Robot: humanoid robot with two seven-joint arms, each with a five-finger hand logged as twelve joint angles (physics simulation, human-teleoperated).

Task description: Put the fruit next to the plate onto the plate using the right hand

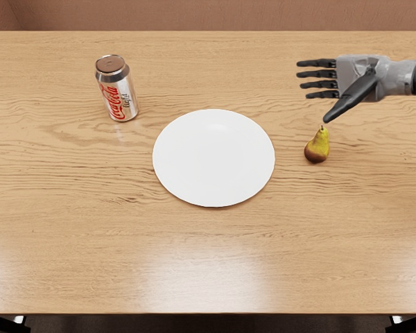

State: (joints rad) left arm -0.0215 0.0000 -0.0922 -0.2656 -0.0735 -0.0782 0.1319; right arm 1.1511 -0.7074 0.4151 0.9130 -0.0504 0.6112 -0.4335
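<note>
Reaching in from the right edge, the right hand [348, 78] hovers over the far right part of the wooden table [69, 229] — palm grey, four dark fingers [313, 73] stretched out flat and apart, pointing left, gripping nothing. The thumb [345, 104] angles down and to the left, and its tip sits just above the stem of the pear [317, 146]; from this angle I cannot tell whether the two actually touch.

The pear stands upright on the bare wood, yellow-green at the top and reddish-brown toward the base. It sits just right of the white plate [213, 157], beside the rim with a strip of wood showing between them — so the fruit is on the table, not on the plate.

The plate lies flat near the middle of the table, round and plain. Over on the far left, well apart from the plate, a silver and red soda can [116, 88] stands upright with its top toward the camera. A soft sheen of light falls across the near part of the tabletop.
</note>
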